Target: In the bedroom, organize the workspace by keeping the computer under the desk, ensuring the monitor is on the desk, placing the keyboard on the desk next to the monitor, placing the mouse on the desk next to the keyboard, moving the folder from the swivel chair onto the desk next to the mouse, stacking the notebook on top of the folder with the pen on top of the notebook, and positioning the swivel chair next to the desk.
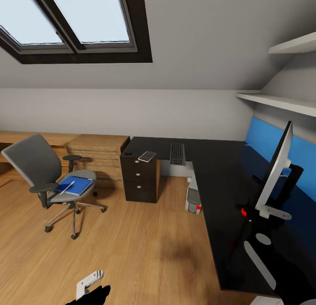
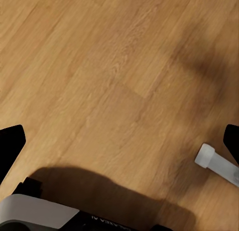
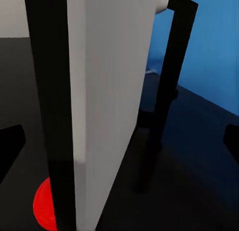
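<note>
Both fingers spread | right fingers point(image 3: 119, 141) straddle monitor point(image 3: 107, 91) edge | left fingers point(image 2: 119, 141) over floor point(image 2: 109, 66)

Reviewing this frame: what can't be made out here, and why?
- Mouse: a small dark bump at the desk corner in the head view, too small to confirm.
- Computer: head view, mostly hidden under the desk edge.
- Right end effector state: right wrist view, fingertips cut by the edges beside the monitor.
- Left end effector: head view, cut by the bottom edge.
- Notebook: not distinguishable from the folder on the chair.
</note>
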You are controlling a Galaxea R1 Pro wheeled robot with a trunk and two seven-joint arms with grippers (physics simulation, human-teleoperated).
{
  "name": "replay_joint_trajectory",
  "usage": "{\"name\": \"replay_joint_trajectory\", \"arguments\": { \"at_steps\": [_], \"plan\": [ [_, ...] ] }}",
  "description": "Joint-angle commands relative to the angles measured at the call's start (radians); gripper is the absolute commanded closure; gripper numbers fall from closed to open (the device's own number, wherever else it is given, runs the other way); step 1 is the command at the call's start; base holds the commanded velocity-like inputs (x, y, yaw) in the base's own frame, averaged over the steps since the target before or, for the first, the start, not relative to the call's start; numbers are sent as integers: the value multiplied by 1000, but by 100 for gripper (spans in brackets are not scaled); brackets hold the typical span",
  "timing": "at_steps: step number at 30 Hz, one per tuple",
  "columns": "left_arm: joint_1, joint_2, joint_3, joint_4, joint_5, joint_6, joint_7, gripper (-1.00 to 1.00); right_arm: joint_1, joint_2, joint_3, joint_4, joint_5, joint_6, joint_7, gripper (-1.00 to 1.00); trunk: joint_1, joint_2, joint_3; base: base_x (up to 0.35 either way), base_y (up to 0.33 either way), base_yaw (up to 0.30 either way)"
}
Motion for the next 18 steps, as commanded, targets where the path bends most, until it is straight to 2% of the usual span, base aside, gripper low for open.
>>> {"name": "replay_joint_trajectory", "arguments": {
  "at_steps": [1,9,18],
  "plan": [
    [0,1,-2,-2,11,1,10,-100,-1,-2,4,0,-10,-5,-6,-100,0,-1,-1,0,0,0],
    [0,1,-3,-2,11,0,10,-100,-2,-2,4,1,-10,-4,-7,-100,0,-1,-1,0,0,0],
    [0,1,-2,-2,11,0,10,-100,-2,-2,4,1,-11,33,-5,-100,0,-1,-1,0,0,0]
  ]
}}
